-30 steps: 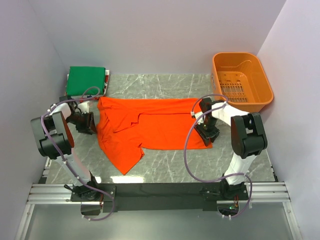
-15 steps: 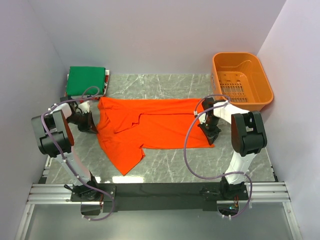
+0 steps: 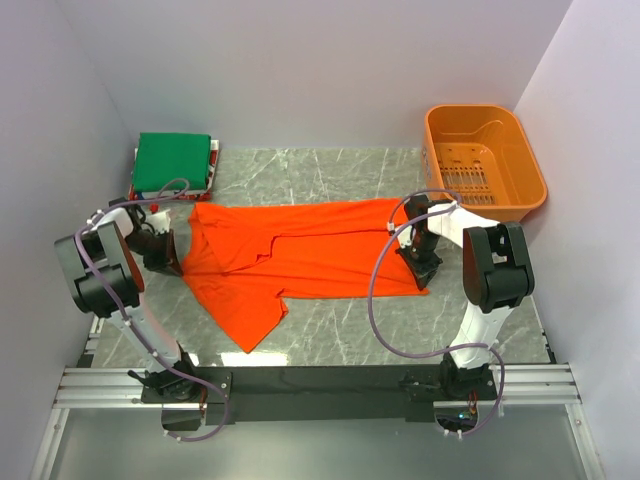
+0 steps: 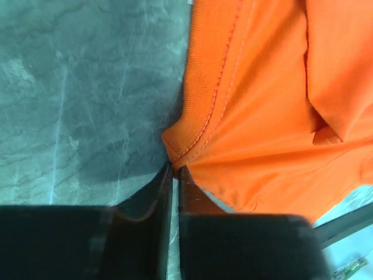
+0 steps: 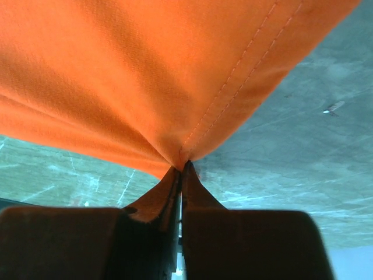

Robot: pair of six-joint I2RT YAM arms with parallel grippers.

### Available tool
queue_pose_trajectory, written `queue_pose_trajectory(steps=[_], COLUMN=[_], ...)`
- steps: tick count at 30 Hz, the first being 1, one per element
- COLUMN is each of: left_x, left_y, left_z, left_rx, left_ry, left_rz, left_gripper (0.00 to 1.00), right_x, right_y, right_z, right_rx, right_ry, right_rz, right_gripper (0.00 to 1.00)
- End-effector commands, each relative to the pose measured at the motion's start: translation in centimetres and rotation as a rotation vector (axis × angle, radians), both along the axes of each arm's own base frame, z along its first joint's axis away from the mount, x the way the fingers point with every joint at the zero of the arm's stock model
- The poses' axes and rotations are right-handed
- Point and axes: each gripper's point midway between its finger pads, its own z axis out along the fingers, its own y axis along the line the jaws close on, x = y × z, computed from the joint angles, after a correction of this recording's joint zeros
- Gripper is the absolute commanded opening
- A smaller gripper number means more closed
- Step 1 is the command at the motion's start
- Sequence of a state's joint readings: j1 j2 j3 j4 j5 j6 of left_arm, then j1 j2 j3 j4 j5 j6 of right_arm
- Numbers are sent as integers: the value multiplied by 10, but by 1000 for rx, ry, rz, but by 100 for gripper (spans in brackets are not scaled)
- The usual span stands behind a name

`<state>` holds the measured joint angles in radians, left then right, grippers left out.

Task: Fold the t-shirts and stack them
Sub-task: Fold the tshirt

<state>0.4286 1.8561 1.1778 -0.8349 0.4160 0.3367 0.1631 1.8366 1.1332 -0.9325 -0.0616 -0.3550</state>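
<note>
A bright orange-red t-shirt (image 3: 300,250) lies spread on the marble table, one sleeve pointing toward the near edge. My left gripper (image 3: 172,262) is shut on its left edge, pinching a stitched hem (image 4: 192,140) between the fingertips. My right gripper (image 3: 422,268) is shut on the shirt's right edge, a point of cloth (image 5: 186,149) gathered in its tips. A folded green t-shirt (image 3: 172,160) tops a small stack with thinner white and red layers at the back left.
A rigid orange plastic basket (image 3: 484,160) stands at the back right corner. Pale grey walls close in the table on three sides. Grey marble (image 3: 380,320) shows in front of the shirt.
Both grippers have closed on the shirt's edges. The left gripper has drawn the left edge slightly outward, bunching the cloth there; the right arm barely moved.
</note>
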Motion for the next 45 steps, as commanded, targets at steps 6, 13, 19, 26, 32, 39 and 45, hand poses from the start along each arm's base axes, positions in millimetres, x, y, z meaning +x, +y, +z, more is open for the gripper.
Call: queue_pose_trajectory(steps=[6, 13, 19, 26, 32, 39, 45], left_x=[2, -57, -107, -154, -180, -151, -115], left_y=[-13, -84, -152, -188, -213, -211, -162], left_z=[78, 109, 82, 52, 31, 51, 55], left_rx=[-21, -13, 31, 64, 119, 126, 195], left_ry=[-254, -373, -447, -390, -395, -404, -398], left_rz=[-319, -828, -1230, -1503, -1630, -1446, -1271], left_gripper=[45, 63, 61, 62, 63, 58, 58], right_x=[-1, 4, 30, 12, 5, -4, -11], right_y=[7, 3, 4, 8, 17, 20, 18], right_z=[24, 66, 67, 42, 22, 21, 16], right_rx=[80, 104, 71, 80, 73, 98, 96], right_ry=[-6, -181, -423, -524, -524, -510, -515], right_rz=[66, 241, 434, 672, 739, 750, 803], right_gripper=[45, 47, 47, 53, 55, 50, 50])
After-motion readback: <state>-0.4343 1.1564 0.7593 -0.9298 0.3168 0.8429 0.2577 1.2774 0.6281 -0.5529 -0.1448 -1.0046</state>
